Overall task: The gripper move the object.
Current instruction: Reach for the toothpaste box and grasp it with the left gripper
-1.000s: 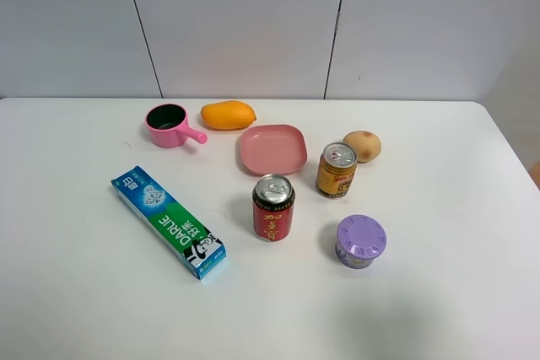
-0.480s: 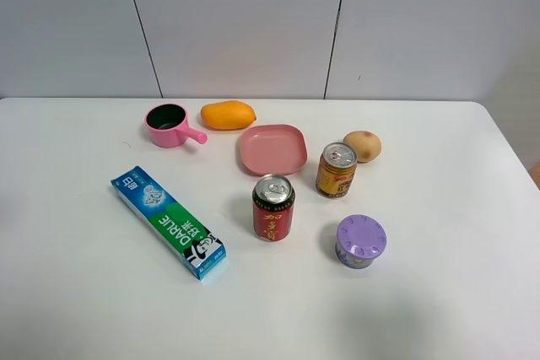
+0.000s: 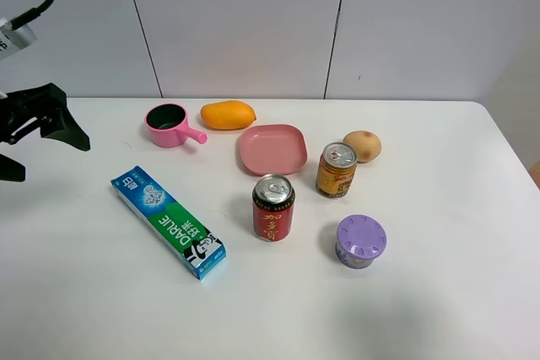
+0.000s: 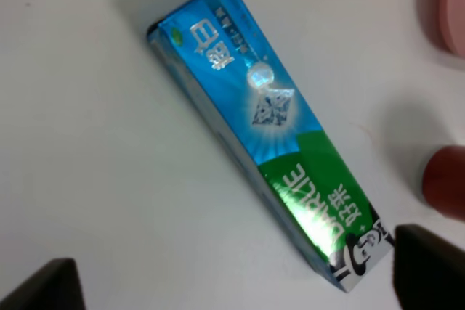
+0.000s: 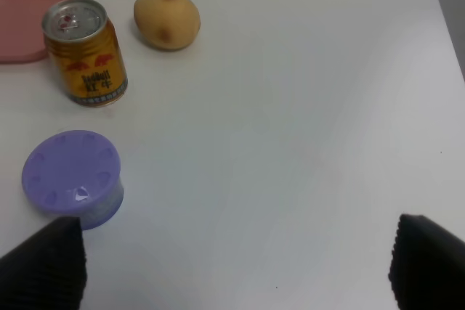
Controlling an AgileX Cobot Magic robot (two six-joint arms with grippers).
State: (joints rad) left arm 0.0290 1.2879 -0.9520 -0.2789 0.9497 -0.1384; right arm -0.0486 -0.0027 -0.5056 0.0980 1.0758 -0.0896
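Note:
The blue-and-green DARLIE toothpaste box (image 3: 169, 222) lies flat and diagonal on the white table, left of centre. My left gripper (image 3: 38, 145) is open and empty at the far left edge, above the table and up-left of the box, apart from it. In the left wrist view the box (image 4: 269, 121) lies between and beyond the left gripper's (image 4: 236, 281) two black fingertips (image 4: 429, 270). My right gripper (image 5: 236, 263) is open and empty over bare table near the purple-lidded tub (image 5: 73, 176); it is out of the exterior view.
A red can (image 3: 273, 208) stands right of the box. A yellow can (image 3: 337, 169), the purple tub (image 3: 361, 240), a potato (image 3: 363, 146), a pink plate (image 3: 272, 148), a pink pot (image 3: 169, 125) and a mango (image 3: 228, 114) stand around it.
My left arm and open gripper have come into the exterior view at the far left edge. The objects on the table have not moved.

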